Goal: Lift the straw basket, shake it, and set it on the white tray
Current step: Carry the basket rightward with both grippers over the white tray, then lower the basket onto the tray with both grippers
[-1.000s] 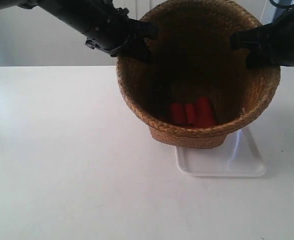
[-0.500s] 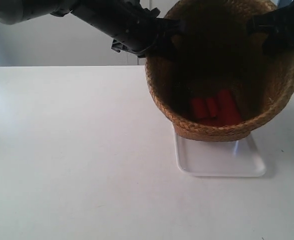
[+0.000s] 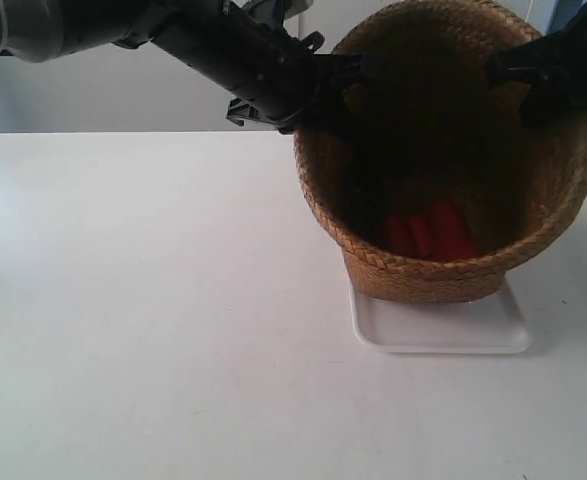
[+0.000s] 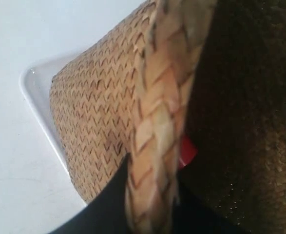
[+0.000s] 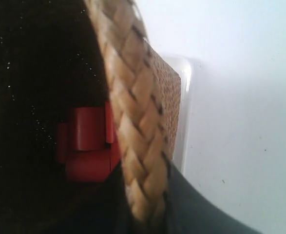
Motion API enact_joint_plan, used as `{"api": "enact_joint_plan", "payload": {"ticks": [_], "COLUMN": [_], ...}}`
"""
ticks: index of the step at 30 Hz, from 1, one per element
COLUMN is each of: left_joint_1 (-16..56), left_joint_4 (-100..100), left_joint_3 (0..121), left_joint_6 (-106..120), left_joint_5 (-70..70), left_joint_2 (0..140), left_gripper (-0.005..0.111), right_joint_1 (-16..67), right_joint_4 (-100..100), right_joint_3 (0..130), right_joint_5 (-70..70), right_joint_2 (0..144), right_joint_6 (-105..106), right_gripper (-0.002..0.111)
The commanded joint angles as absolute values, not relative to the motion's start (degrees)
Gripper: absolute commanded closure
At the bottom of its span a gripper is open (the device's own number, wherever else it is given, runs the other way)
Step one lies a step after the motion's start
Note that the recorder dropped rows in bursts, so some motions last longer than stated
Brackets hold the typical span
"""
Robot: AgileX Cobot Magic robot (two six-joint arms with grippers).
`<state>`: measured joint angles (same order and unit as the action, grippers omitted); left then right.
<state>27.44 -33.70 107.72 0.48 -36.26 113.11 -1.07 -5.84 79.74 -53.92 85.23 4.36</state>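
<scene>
A: Exterior view, end effectors first. What do we record?
B: The gripper at the exterior view's left (image 3: pixel 338 85) and the gripper at the exterior view's right (image 3: pixel 513 80) each meet the rim of the straw basket (image 3: pixel 443 270), on opposite sides. We cannot read jaw closure from here.
A: Basket position?
B: It is tilted with its mouth toward the camera, and its base is over the far part of the white tray (image 3: pixel 443 335). We cannot tell whether the base touches the tray. Red blocks (image 3: pixel 433 235) lie inside the basket at the bottom. The tray sits on the white table (image 3: pixel 123 300).
A: Left wrist view.
B: The left gripper (image 4: pixel 150 195) is clamped on the braided rim, with one dark finger (image 4: pixel 108 200) outside and the other inside. We see the basket's woven wall (image 4: pixel 94 122), a corner of the tray (image 4: pixel 33 92) beyond it, and a red block (image 4: pixel 187 151) inside.
A: Right wrist view.
B: The right gripper (image 5: pixel 145 195) pinches the rim likewise, with one finger (image 5: pixel 196 209) on the outer side. The basket's rim (image 5: pixel 133 107) runs across the frame. The red blocks (image 5: pixel 86 146) lie within, and the tray's edge (image 5: pixel 184 107) shows just outside the wall.
</scene>
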Motion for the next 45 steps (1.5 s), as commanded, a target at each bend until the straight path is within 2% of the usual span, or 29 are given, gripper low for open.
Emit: {"api": "enact_joint_plan", "payload": {"ticks": [1, 26, 27, 36, 45], "left_joint_1": [28.8, 29.3, 29.3, 29.3, 29.3], "left_joint_4": [-40.7, -39.8, -39.8, -39.1, -39.1], "left_joint_3": [108.8, 108.8, 108.8, 108.8, 108.8], "left_joint_6": [0.0, 0.0, 0.0, 0.7, 1.7], "left_joint_5": [-33.9, -34.6, -34.6, -34.8, -34.2], "left_joint_2": [112.0, 113.6, 113.6, 113.6, 113.6], "left_gripper": [0.107, 0.107, 0.105, 0.067, 0.052], "right_joint_1": [-1.3, -1.3, -1.3, -1.3, -1.3], "right_joint_4": [-6.0, -4.0, -4.0, -3.8, -2.8], "right_joint_3": [82.8, 83.4, 83.4, 83.4, 83.4], "right_joint_5": [-54.5, -57.5, -57.5, -57.0, -55.1], "right_joint_2": [85.7, 89.9, 89.9, 89.9, 89.9], "right_joint_6": [5.6, 6.1, 6.1, 6.1, 6.0], "right_gripper": [0.108, 0.108, 0.107, 0.088, 0.064]}}
